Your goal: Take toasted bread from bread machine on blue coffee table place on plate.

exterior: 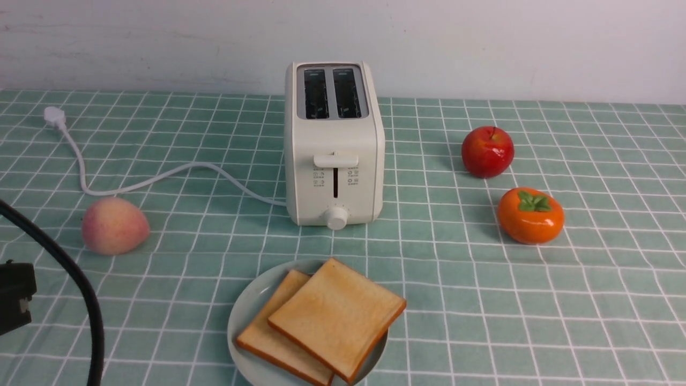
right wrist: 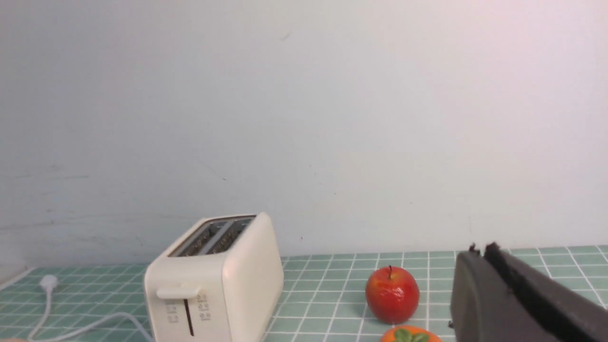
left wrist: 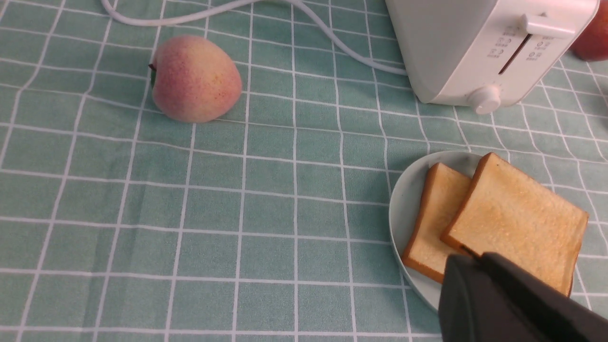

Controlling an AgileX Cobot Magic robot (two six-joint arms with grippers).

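Two slices of toasted bread [exterior: 337, 316] [left wrist: 517, 221] lie overlapping on the pale plate [exterior: 244, 316] [left wrist: 403, 209] at the front of the blue coffee table [exterior: 482, 300]. Behind it stands the cream bread machine [exterior: 333, 145] [left wrist: 456, 42] [right wrist: 218, 285], both slots empty. My left gripper [left wrist: 475, 256] is shut and empty, hovering to the left of the plate; only a black part of that arm [exterior: 16, 300] shows at the left edge of the front view. My right gripper [right wrist: 480, 249] is shut and empty, held up in the air to the right of the toaster, outside the front view.
A peach [exterior: 114, 225] [left wrist: 195, 78] lies left of the toaster beside its white cord [exterior: 134, 182]. A red apple [exterior: 487, 151] [right wrist: 392, 294] and an orange persimmon [exterior: 530, 215] sit to the right. A white wall backs the table.
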